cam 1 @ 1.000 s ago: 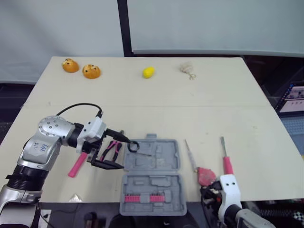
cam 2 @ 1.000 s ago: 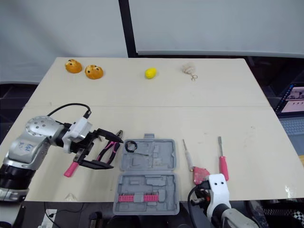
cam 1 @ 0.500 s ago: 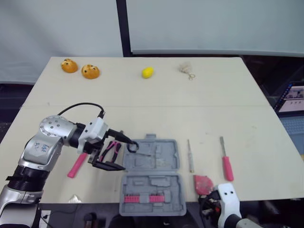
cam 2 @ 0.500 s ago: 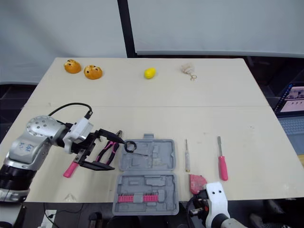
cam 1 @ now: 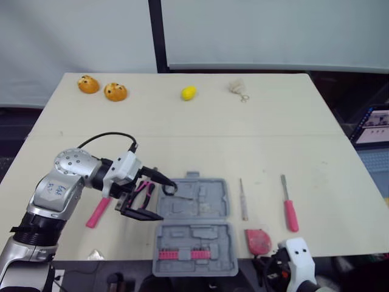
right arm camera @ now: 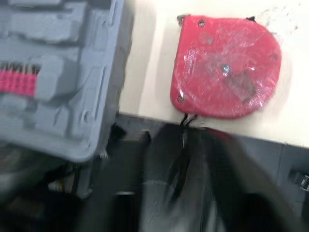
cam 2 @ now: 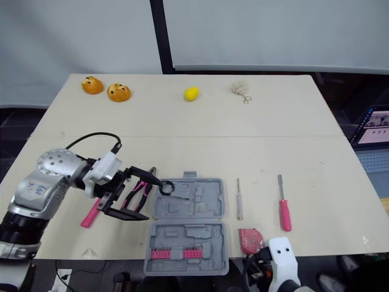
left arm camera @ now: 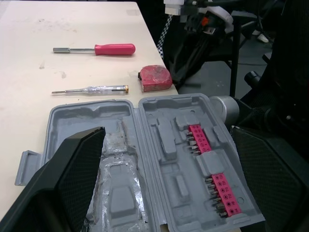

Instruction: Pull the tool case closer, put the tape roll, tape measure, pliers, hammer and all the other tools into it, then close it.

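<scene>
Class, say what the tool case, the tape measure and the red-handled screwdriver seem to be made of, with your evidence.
Tool case: grey matt plastic, probably; moulded tool-shaped recesses.
Tape measure: red glossy plastic housing, likely; shiny highlights, small screws.
Screwdriver: bare metal shaft, red handle that looks plastic or rubber, cannot tell which.

Near the table's [cam 1: 200, 134] far edge: one orange toy [cam 1: 89, 84], another orange toy [cam 1: 116, 92], a yellow lemon-like piece [cam 1: 189, 93], a beige charm [cam 1: 238, 89]

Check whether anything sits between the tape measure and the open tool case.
Nothing visible does. The tape measure lies on bare table just right of the tool case, beside its near half; the thin screwdriver lies farther back, off that path.
</scene>
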Action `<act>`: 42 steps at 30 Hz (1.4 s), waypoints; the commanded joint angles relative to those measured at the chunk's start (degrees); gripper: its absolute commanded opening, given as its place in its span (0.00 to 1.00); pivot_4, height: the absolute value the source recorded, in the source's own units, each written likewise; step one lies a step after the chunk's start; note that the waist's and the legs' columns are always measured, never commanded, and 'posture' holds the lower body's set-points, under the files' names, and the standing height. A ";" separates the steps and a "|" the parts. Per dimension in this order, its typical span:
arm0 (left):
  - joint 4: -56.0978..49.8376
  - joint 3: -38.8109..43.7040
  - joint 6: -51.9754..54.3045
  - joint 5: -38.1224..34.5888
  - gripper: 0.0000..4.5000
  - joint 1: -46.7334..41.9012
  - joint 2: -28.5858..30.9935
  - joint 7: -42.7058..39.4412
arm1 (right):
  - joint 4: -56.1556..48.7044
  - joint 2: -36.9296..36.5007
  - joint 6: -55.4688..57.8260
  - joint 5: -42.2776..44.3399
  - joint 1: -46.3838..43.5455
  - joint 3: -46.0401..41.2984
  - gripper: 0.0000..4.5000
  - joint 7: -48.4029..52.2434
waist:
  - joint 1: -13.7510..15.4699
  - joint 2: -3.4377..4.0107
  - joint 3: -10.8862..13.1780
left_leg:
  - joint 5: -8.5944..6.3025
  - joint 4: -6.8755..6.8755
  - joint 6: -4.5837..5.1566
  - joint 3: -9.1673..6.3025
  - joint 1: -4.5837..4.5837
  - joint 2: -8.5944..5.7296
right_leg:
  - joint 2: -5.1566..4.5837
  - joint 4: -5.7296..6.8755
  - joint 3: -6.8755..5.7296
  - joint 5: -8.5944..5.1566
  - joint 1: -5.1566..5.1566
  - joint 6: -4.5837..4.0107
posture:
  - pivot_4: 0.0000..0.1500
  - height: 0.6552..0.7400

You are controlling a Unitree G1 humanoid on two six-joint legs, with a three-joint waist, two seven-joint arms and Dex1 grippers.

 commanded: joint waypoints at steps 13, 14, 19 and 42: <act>-6.78 2.31 0.82 -2.50 1.00 2.92 2.19 0.18 | 20.32 -25.81 -40.64 -18.10 -6.04 -10.49 0.98 44.61 | 1.42 -0.53 0.24 | 0.16 -0.05 0.29 -0.43 -0.14 -0.09 | -0.01 -0.57 -0.14 0.19 0.14 0.30 | 1.00 1.00; -7.21 2.37 0.90 -2.61 1.00 3.20 2.29 0.34 | 23.04 -25.95 -43.71 -20.70 -7.93 -8.00 0.98 46.07 | 1.62 -0.53 0.24 | 0.15 -0.06 0.30 -0.39 -0.13 -0.10 | -0.02 -0.57 -0.13 0.19 0.13 0.30 | 1.00 1.00; -8.59 2.59 -1.12 -1.76 1.00 4.96 2.84 0.20 | 32.27 -25.57 -53.77 -29.58 -16.87 2.69 0.98 50.41 | 1.82 -0.34 0.36 | 0.16 0.03 0.28 -0.31 -0.05 -0.08 | -0.03 -0.42 -0.13 0.16 0.11 0.24 | 1.00 1.00; -10.12 2.51 -2.80 -1.83 1.00 5.99 2.90 1.42 | 42.89 -21.42 -60.75 -40.63 -31.51 17.36 0.98 50.70 | 1.72 -0.23 0.43 | 0.18 0.59 0.24 -0.19 0.06 0.01 | -0.05 0.18 -0.11 0.11 0.08 0.05 | 1.00 1.00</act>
